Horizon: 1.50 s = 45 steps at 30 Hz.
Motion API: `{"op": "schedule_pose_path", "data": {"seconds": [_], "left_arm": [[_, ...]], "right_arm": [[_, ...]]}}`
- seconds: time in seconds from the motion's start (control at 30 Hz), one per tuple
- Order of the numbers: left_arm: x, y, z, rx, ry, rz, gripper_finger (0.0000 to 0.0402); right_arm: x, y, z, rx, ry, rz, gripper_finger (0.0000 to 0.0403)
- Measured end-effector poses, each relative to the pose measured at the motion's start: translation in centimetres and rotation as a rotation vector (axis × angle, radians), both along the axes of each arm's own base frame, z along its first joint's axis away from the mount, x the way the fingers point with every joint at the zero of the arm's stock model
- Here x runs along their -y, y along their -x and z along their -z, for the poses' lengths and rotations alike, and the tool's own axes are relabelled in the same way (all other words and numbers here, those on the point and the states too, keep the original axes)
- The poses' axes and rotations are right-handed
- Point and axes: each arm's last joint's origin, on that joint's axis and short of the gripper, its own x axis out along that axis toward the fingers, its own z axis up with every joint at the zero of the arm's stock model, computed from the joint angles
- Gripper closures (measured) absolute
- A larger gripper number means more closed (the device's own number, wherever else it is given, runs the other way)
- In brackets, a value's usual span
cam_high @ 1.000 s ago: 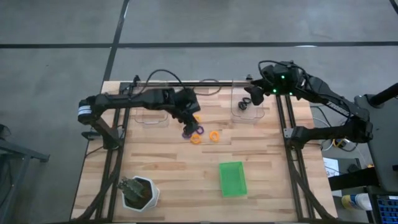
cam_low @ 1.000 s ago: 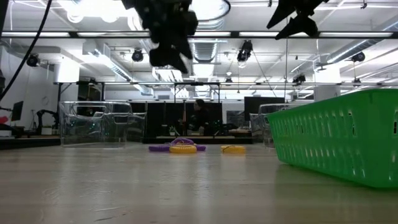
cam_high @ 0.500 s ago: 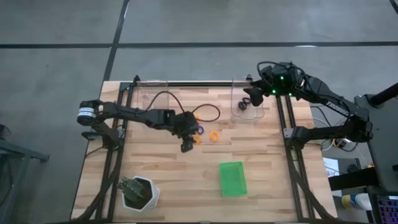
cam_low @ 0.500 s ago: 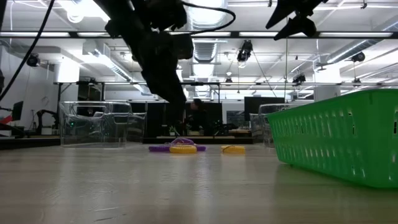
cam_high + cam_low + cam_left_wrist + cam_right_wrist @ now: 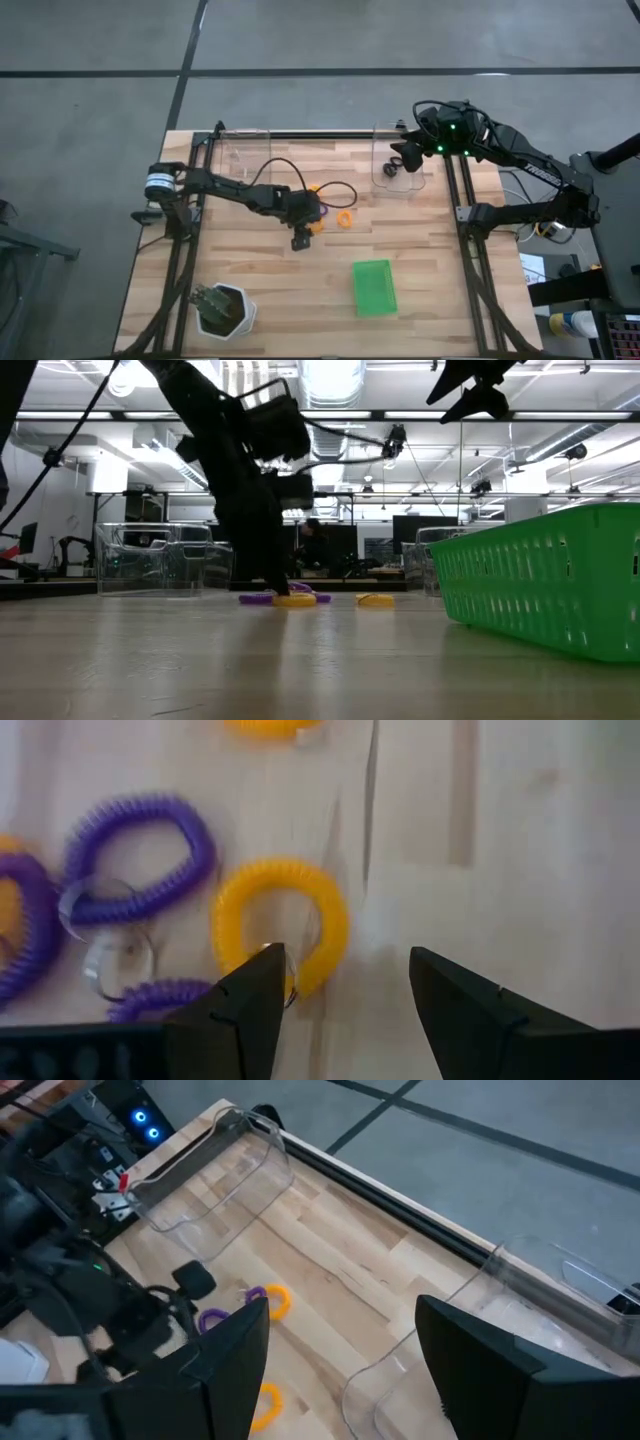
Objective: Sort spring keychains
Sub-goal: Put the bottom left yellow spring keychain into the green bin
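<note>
Several spring keychains lie flat on the wooden table in a cluster: a yellow one (image 5: 335, 920) (image 5: 317, 225) (image 5: 295, 600), purple ones (image 5: 200, 845) (image 5: 255, 598) and a further orange one (image 5: 345, 217) (image 5: 375, 599). My left gripper (image 5: 345, 960) (image 5: 308, 224) (image 5: 278, 586) is open and points down at the cluster, low over the table. One of its fingertips is at the yellow ring's rim and the other is over bare wood. My right gripper (image 5: 340, 1335) (image 5: 402, 158) is open and hovers high above the right clear bin (image 5: 405, 182), which holds black keychains (image 5: 392, 168). My left gripper comes from above, pointing down. One fingertip (image 5: 262, 965) overlaps the rim of the yellow keychain (image 5: 300, 982). I cannot tell whether it touches the ring, which lies flat on the table.
A second clear bin (image 5: 243, 165) stands at the far left. The green tray (image 5: 374, 288) (image 5: 540, 575) sits toward the near edge, right of centre. A white pot (image 5: 222, 310) stands near the table's near left corner. A black cable (image 5: 335, 185) loops over the table beside the cluster.
My left gripper has moved from beside the far left bin toward the near edge and down, until it is just above the table at the keychain cluster. The keychains have not moved. My right arm has kept still.
</note>
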Motion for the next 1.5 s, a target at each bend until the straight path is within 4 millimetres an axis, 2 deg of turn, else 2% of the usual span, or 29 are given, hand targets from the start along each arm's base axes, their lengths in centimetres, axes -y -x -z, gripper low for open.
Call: {"op": "schedule_pose_path", "data": {"seconds": [0.17, 0.3, 0.4, 0.53, 0.57, 0.7, 0.8, 0.87, 0.97, 1.07, 1.23, 1.5], "left_arm": [[0.0, -0.5, 1.2, -0.01, -0.019, -0.015, 0.0195], [-0.1, -0.7, 1.3, 0.0, -0.035, -0.027, 0.021], [-0.2, -0.6, 1.4, -0.009, -0.04, -0.038, 0.0256], [-0.2, -0.6, 1.8, -0.035, -0.036, -0.054, 0.0366], [-0.2, -0.6, 1.9, -0.04, -0.026, -0.072, 0.038], [-0.3, -0.5, 1.7, -0.041, 0.049, -0.16, 0.0393], [-0.1, -0.1, 0.4, -0.032, 0.124, -0.186, 0.0396], [0.1, -0.1, -1.5, 0.025, 0.155, -0.181, 0.0398], [0.1, -0.1, -5.6, 0.165, 0.206, -0.174, 0.0399], [0.1, 0.4, -8.7, 0.258, 0.256, -0.168, 0.04], [-0.1, 1.9, -14.5, 0.439, 0.329, -0.167, 0.0401], [0.0, 4.2, -19.9, 0.658, 0.475, -0.158, 0.0401]], "right_arm": [[-0.1, -0.1, 0.0, 0.003, -0.007, -0.003, 0.0158], [-0.2, -0.1, 0.0, 0.004, -0.01, -0.009, 0.0158], [-0.2, -0.1, 0.0, 0.003, -0.01, -0.009, 0.0158], [-0.2, -0.1, 0.0, 0.003, -0.01, -0.008, 0.0158], [-0.2, -0.1, 0.0, 0.003, -0.01, -0.008, 0.0158], [-0.2, -0.1, 0.0, 0.003, -0.01, -0.008, 0.0158], [-0.3, -0.2, 0.0, 0.007, -0.017, -0.021, 0.0158], [-0.3, -0.2, 0.0, 0.009, -0.022, -0.029, 0.0158], [-0.4, -0.2, 0.0, 0.019, -0.037, -0.055, 0.0158], [-0.6, -0.4, -0.1, 0.043, -0.048, -0.118, 0.0158], [-1.8, -1.2, -0.7, 0.112, -0.034, -0.328, 0.0158], [-5.0, -3.1, -2.2, 0.272, 0.066, -0.591, 0.0163]]}}
